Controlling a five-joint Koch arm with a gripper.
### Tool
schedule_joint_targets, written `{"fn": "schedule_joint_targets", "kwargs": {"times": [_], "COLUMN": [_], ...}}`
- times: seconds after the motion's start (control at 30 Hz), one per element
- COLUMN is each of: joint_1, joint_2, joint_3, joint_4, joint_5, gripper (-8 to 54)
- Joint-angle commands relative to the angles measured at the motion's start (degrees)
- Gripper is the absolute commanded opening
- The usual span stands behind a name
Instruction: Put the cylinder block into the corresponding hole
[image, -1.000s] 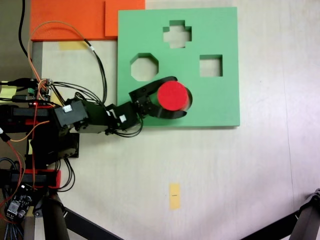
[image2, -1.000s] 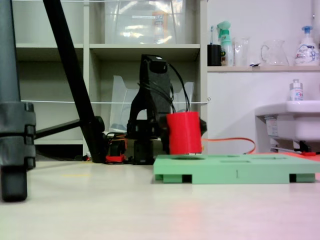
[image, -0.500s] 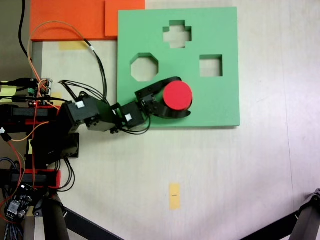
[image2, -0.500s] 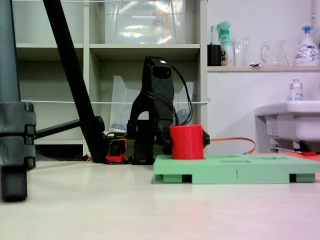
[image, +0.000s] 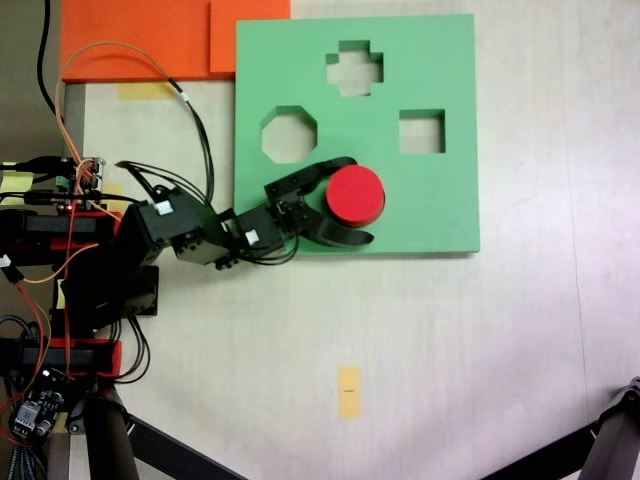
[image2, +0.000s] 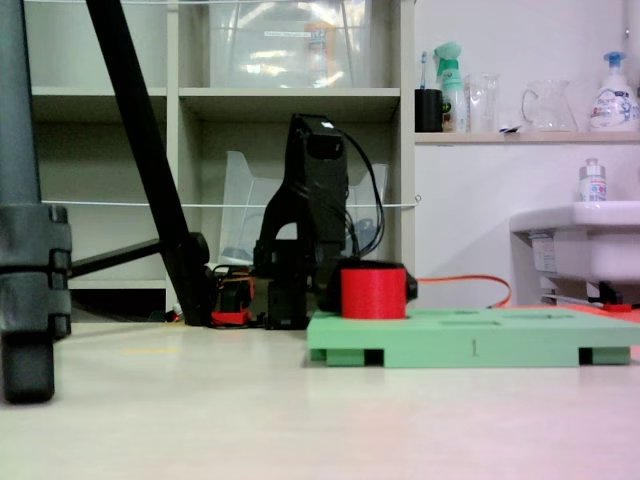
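The gripper (image: 352, 200) cups the red cylinder block (image: 355, 194), its black jaws a little wide of it, perhaps loosened. The block sits partly sunk in the green foam board (image: 440, 200). Pulling back crooked could drag it out.

You could not see the round hole at all: the cylinder block (image: 355, 194) covered it from above, and from the side its lower part (image2: 373, 293) sat below the green board's (image2: 470, 345) top edge, so how deep it went was hidden. The gripper (image: 355, 200) had its jaws curved on either side of the block, but whether they touched it you could not tell. The tripod legs (image: 612, 438) were cut off by the frame's bottom edge.
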Motion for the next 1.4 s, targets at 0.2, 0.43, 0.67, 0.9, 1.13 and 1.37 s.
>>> {"fn": "schedule_joint_targets", "kwargs": {"times": [0.2,0.43,0.67,0.9,1.13,1.37], "joint_1": [-3.4,3.0,15.6,27.7,30.6,32.5], "joint_2": [37.3,71.5,71.8,72.2,72.2,72.1], "joint_3": [11.3,10.6,11.5,18.5,29.1,31.5], "joint_4": [15.8,59.1,68.6,74.6,72.1,78.9], "joint_5": [-22.9,-60.9,-74.3,-87.4,-87.4,-87.2], "gripper": [50.0,37.9,37.9,37.8,33.7,34.1]}}
